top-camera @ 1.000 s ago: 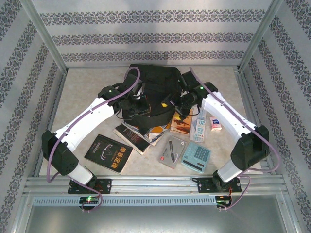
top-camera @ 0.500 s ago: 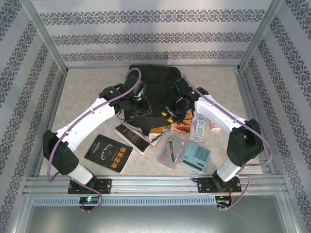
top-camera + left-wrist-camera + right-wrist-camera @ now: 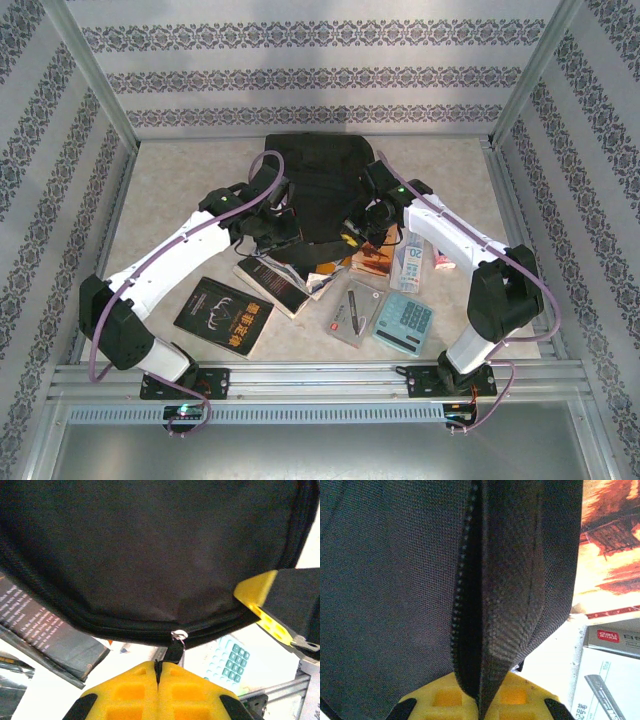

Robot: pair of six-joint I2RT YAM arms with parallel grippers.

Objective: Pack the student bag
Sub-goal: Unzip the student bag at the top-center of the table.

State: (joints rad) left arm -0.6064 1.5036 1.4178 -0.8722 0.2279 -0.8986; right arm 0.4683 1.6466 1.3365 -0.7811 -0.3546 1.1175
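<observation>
The student bag (image 3: 320,170) is a large black fabric backpack lying at the middle back of the table, its near edge over a pile of books. My left gripper (image 3: 278,226) (image 3: 159,666) is at the bag's near left edge, shut on the black zipper pull (image 3: 176,649) that hangs from a small metal ring. My right gripper (image 3: 358,226) (image 3: 481,700) is at the near right edge, shut on a fold of the bag's fabric (image 3: 512,630) beside the zipper teeth. A yellow right fingertip (image 3: 257,591) shows in the left wrist view.
Loose books (image 3: 285,282) lie under the bag's near edge. A black-covered book (image 3: 224,316) lies front left. A packaged pen (image 3: 352,310), a teal calculator (image 3: 403,322), a white box (image 3: 410,262) and a small carton (image 3: 443,255) lie front right. Metal frame rails edge the table.
My right gripper moved in to the bag's near right edge and shut on the fabric. The left arm shifted slightly left and nearer, still on the zipper pull. The bag lies flatter.
</observation>
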